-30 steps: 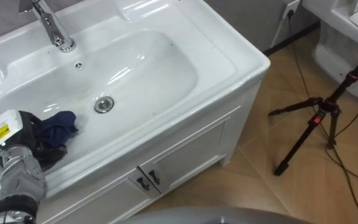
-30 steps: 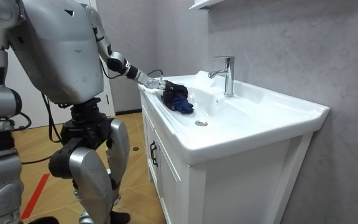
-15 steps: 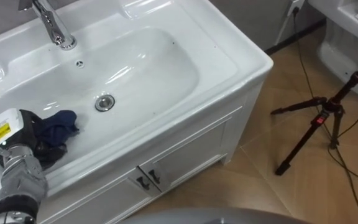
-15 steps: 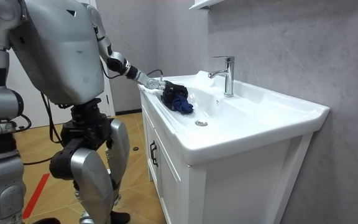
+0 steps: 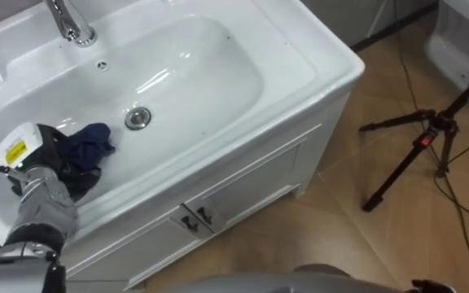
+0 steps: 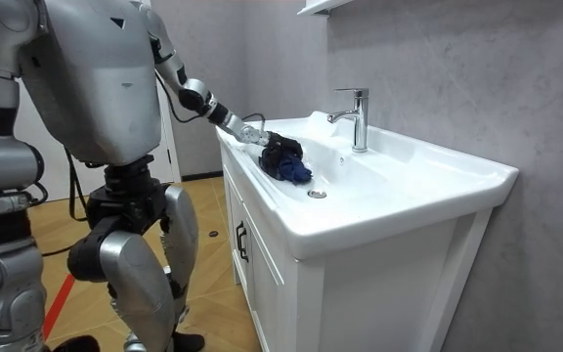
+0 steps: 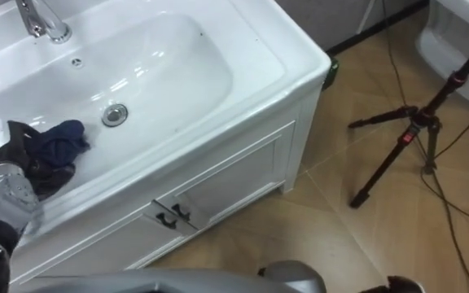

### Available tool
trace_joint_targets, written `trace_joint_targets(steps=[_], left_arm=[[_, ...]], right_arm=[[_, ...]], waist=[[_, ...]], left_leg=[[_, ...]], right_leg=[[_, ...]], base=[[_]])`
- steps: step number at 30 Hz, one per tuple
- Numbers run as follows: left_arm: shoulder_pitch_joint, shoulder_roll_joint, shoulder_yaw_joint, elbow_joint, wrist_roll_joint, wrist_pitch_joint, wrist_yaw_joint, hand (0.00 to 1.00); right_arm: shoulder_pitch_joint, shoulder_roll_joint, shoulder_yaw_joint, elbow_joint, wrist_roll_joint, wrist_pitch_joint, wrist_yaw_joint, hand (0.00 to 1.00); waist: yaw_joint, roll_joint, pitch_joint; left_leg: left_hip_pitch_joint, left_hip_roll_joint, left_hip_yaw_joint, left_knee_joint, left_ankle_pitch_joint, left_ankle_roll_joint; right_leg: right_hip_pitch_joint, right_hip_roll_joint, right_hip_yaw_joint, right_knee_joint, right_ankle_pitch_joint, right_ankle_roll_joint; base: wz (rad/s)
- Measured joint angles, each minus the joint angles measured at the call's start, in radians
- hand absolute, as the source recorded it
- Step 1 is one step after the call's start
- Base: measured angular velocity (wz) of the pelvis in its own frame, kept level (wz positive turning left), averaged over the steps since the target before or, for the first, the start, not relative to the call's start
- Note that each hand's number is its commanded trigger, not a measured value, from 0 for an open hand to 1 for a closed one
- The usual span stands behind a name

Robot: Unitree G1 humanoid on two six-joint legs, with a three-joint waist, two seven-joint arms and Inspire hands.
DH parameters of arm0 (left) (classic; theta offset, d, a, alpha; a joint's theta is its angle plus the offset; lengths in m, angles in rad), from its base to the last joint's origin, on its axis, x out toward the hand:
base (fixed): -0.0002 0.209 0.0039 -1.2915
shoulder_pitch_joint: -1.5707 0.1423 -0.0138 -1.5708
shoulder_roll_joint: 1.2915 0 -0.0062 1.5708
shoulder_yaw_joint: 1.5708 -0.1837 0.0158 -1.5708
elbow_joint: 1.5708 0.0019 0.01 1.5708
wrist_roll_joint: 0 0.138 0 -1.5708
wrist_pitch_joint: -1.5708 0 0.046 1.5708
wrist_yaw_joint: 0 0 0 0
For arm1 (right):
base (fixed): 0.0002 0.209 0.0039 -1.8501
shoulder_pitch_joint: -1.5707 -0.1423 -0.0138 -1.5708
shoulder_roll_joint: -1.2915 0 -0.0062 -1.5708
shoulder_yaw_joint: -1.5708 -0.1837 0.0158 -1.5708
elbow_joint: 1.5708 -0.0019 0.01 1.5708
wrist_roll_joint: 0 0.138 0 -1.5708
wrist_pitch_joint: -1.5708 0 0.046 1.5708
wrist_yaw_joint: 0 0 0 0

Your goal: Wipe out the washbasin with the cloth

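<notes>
Left hand point(image 5: 43, 159), lower left of frame, fingers clenched into a dark blue cloth point(image 5: 92, 142). The cloth lies bunched on the basin point(image 5: 202, 73) floor, just left of the drain point(image 5: 138, 118), touching the porcelain. It is held low and pressed down, likely so a sweep drags it across the bowl. Judged mid-wipe: the cloth sits at one end, the stretch toward the tap point(image 5: 70, 23) yet to cover.

Eye views look down into the bowl and catch a tripod point(image 5: 426, 142) on the floor, right of frame. Room view gives the side: robot standing at the cabinet point(image 6: 262, 284), arm reaching over the rim.
</notes>
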Motion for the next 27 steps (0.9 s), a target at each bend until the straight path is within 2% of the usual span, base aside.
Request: trace_joint_targets(steps=[3, 6, 8, 9, 10, 12, 13, 15, 21, 22, 23, 27], left_arm=[[-0.055, 0.0, 0.001, 0.038, -0.11, -0.005, 0.01, 1.0], [-0.123, 0.001, 0.004, 0.082, -0.188, -0.014, 0.02, 1.0], [-0.165, 0.001, 0.003, 0.109, -0.236, -0.018, 0.028, 1.0], [-0.195, 0.001, 0.003, 0.131, -0.27, -0.023, 0.036, 1.0], [-0.205, 0.002, 0.002, 0.136, -0.289, -0.027, 0.041, 1.0], [-0.234, 0.004, 0.001, 0.156, -0.357, -0.037, 0.051, 1.0], [-0.242, 0.004, 0.002, 0.163, -0.372, -0.041, 0.051, 1.0], [-0.276, 0.003, -0.003, 0.181, -0.442, -0.038, 0.051, 1.0], [-0.33, -0.007, -0.016, 0.212, -0.573, -0.039, 0.017, 1.0], [-0.349, -0.004, -0.02, 0.235, -0.594, -0.035, 0.032, 1.0], [-0.359, 0.009, -0.031, 0.253, -0.621, -0.031, 0.032, 1.0], [-0.375, 0.032, -0.063, 0.262, -0.686, -0.015, 0.028, 1.0]], right_arm=[[-0.009, -0.001, 0.032, 0.009, 0.0, -0.003, -0.002, 0.0], [-0.03, -0.002, 0.057, 0.039, 0.002, -0.001, -0.004, 0.0], [-0.033, -0.002, 0.068, 0.042, 0.005, 0.0, -0.004, 0.0], [-0.039, -0.002, 0.088, 0.043, 0.005, 0.0, -0.004, 0.0], [-0.04, -0.002, 0.098, 0.045, 0.005, 0.0, -0.004, 0.0], [-0.056, 0.002, 0.107, 0.053, 0.006, 0.0, -0.012, 0.0], [-0.06, 0.002, 0.106, 0.055, 0.008, 0.0, -0.016, 0.0], [-0.08, 0.005, 0.117, 0.072, 0.01, 0.0, -0.029, 0.0], [-0.093, 0.022, 0.162, 0.079, 0.004, 0.002, -0.028, 0.0], [-0.092, 0.023, 0.18, 0.079, 0.004, 0.003, -0.021, 0.0], [-0.088, 0.023, 0.194, 0.079, 0.004, 0.01, -0.017, 0.0], [-0.089, 0.023, 0.217, 0.078, 0.007, 0.031, 0.002, 0.0]], waist=[[-0.009, -0.016, 0.0099], [-0.008, -0.04, 0.0121], [-0.011, -0.055, 0.0143], [-0.015, -0.067, 0.0199], [-0.021, -0.072, 0.019], [-0.034, -0.088, 0.0228], [-0.035, -0.086, 0.0202], [-0.047, -0.092, 0.0237], [-0.077, -0.096, 0.0258], [-0.091, -0.1, 0.0284], [-0.104, -0.098, 0.0273], [-0.114, -0.101, 0.0291]], left_leg=[[-0.028, 0.002, 0.035, 0.006, 0.007, -0.002], [-0.071, 0.004, 0.079, 0.032, 0.009, -0.002], [-0.087, 0.002, 0.079, 0.036, 0.012, -0.002], [-0.095, 0.001, 0.08, 0.037, 0.014, -0.002], [-0.101, 0.001, 0.079, 0.038, 0.015, -0.002], [-0.117, 0.0, 0.082, 0.055, 0.016, -0.002], [-0.122, 0.001, 0.085, 0.059, 0.016, -0.002], [-0.135, 0.001, 0.104, 0.067, 0.019, 0.003], [-0.144, 0.0, 0.161, 0.066, 0.025, 0.013], [-0.147, -0.001, 0.168, 0.066, 0.027, 0.015], [-0.151, -0.001, 0.179, 0.066, 0.029, 0.018], [-0.162, -0.001, 0.206, 0.069, 0.031, 0.022]], right_leg=[[-0.04, 0.0, 0.006, 0.021, 0.001, -0.002], [-0.09, 0.0, 0.018, 0.054, -0.001, -0.004], [-0.112, -0.002, 0.019, 0.069, -0.002, -0.005], [-0.123, -0.002, 0.019, 0.072, -0.002, -0.005], [-0.129, -0.003, 0.019, 0.074, -0.002, -0.005], [-0.143, -0.003, 0.028, 0.084, -0.001, -0.004], [-0.148, -0.002, 0.032, 0.085, 0.0, -0.003], [-0.16, -0.001, 0.045, 0.085, 0.007, 0.002], [-0.182, -0.001, 0.073, 0.088, 0.022, 0.013], [-0.187, -0.002, 0.076, 0.089, 0.024, 0.016], [-0.192, -0.002, 0.08, 0.089, 0.026, 0.018], [-0.21, 0.0, 0.101, 0.092, 0.039, 0.026]], base=[[-0.11], [-0.09], [-0.04], [0.0], [0.04], [-0.02], [-0.09], [-0.05], [-0.15], [-0.07], [-0.09], [-0.14]])
